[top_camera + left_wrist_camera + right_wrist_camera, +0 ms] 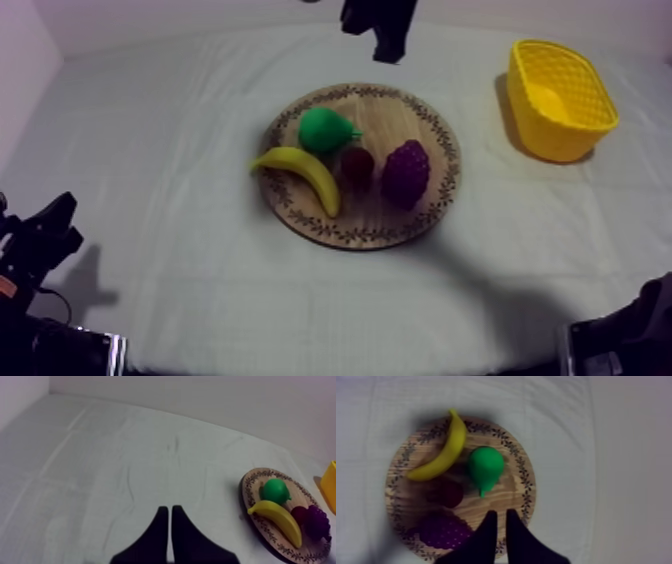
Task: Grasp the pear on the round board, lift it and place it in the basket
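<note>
A green pear [325,130] lies on the round wooden board [440,130] at the table's middle, on the board's far left part. With it on the board are a banana [300,172], a small red fruit [357,165] and a bunch of grapes [405,172]. The yellow basket [560,100] stands at the far right with nothing visible in it. My right gripper [388,48] hangs over the far edge of the table behind the board; in the right wrist view it [501,513] is shut, above the board's rim and just short of the pear [485,467]. My left gripper [170,510] is shut over bare cloth.
The left arm [45,240] rests low at the left side, far from the board [255,483]. Bare grey-white cloth lies between the board and the basket. A pale wall borders the table's far and left sides.
</note>
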